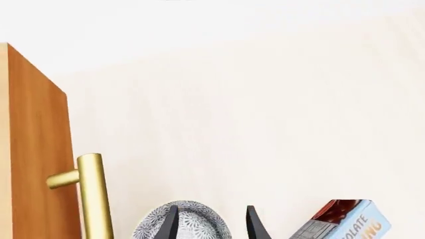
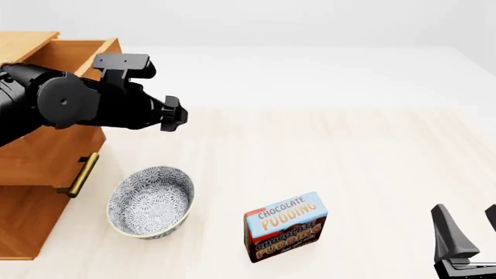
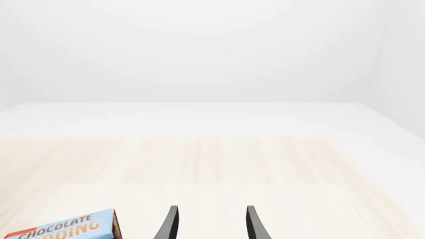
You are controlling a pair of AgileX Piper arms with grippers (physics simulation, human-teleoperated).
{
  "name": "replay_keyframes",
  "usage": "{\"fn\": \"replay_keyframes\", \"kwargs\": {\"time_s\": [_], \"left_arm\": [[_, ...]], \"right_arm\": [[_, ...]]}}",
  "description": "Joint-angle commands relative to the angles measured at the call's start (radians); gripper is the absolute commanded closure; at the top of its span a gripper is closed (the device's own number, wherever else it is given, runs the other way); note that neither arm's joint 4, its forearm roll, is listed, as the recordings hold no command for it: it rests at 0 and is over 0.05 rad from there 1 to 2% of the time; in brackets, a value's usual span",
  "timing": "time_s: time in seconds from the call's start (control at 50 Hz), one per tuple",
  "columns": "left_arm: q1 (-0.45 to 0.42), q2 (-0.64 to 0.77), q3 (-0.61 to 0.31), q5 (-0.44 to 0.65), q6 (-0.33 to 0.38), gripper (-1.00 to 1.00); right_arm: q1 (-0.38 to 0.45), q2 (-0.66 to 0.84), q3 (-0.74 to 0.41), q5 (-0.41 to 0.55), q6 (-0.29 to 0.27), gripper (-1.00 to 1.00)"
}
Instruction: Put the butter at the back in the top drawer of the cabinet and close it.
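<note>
Butter, the small red box the task names, shows in none of the three views; it may already lie in the drawer, hidden by the drawer wall and the left arm, but I cannot tell. The light-brown wooden cabinet is the landmark here. Its top drawer stands pulled out, its open box visible behind the left arm.

The left hand hovers just off the cabinet's front, above the grey-and-white patterned ceramic bowl. In its wrist view two dark fingertips stand apart with nothing between them, so it is spread and empty. A brass bar handle on a drawer front shows beside them. The right hand waits well away from the cabinet, past the blue-and-brown chocolate pudding box standing on the pale wooden table; its fingers are likewise spread and hold nothing.

If the butter is indeed inside, the step in hand is probably closing the drawer. To do it well, the left hand should meet the drawer front squarely near its handle, pushing straight along the drawer's travel so it does not skew or jam, and should stay clear above the bowl. Since the butter is unseen, its place relative to either hand cannot be given.
</note>
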Motion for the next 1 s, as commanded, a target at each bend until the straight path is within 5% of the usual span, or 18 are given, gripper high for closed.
{"fn": "replay_keyframes", "kwargs": {"time_s": [0.02, 0.8, 1.0], "left_arm": [[0.078, -0.079, 0.056, 0.014, 0.008, -1.00], [0.276, -0.244, 0.135, 0.078, 0.060, -1.00], [0.351, -0.279, 0.138, 0.086, 0.129, -1.00]], "right_arm": [[0.000, 0.000, 0.000, 0.000, 0.000, -1.00], [0.000, 0.000, 0.000, 0.000, 0.000, -1.00], [0.000, 0.000, 0.000, 0.000, 0.000, -1.00]]}}
